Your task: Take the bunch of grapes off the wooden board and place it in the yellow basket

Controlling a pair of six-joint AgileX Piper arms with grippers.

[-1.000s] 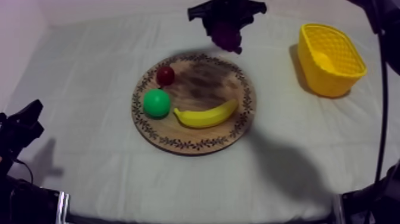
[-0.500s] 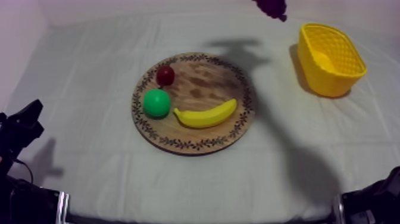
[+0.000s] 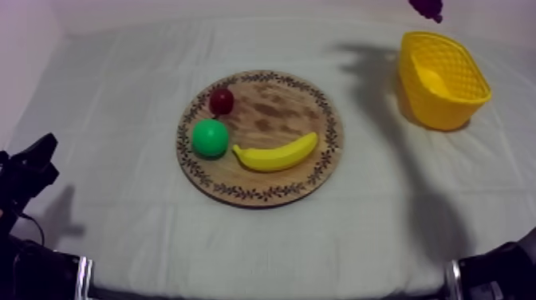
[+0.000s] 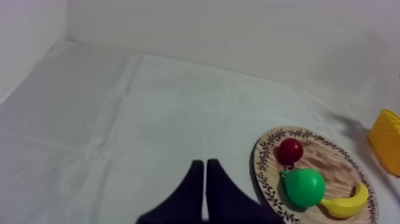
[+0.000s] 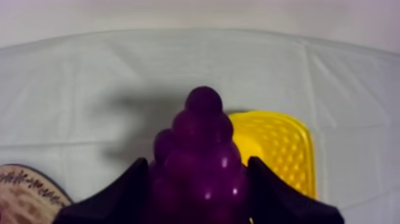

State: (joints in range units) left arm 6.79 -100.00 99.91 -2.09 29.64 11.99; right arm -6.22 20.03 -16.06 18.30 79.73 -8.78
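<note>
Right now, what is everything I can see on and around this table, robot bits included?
cloth: one, grey-white, covering the table.
wooden board: one, brown with a patterned rim, mid-table.
small red fruit: one, red, on the board, beyond the pear.
pear: one, green, on the board, beside the banana's end.
banana: one, yellow, on the board's near side.
basket: one, yellow, on the cloth at the robot's right, apart from the board.
bunch of grapes: one, purple, held in the air close to the basket.
left end effector: one, black, shut on nothing, low at the table's left.
right end effector: one, black, shut on the grapes.
</note>
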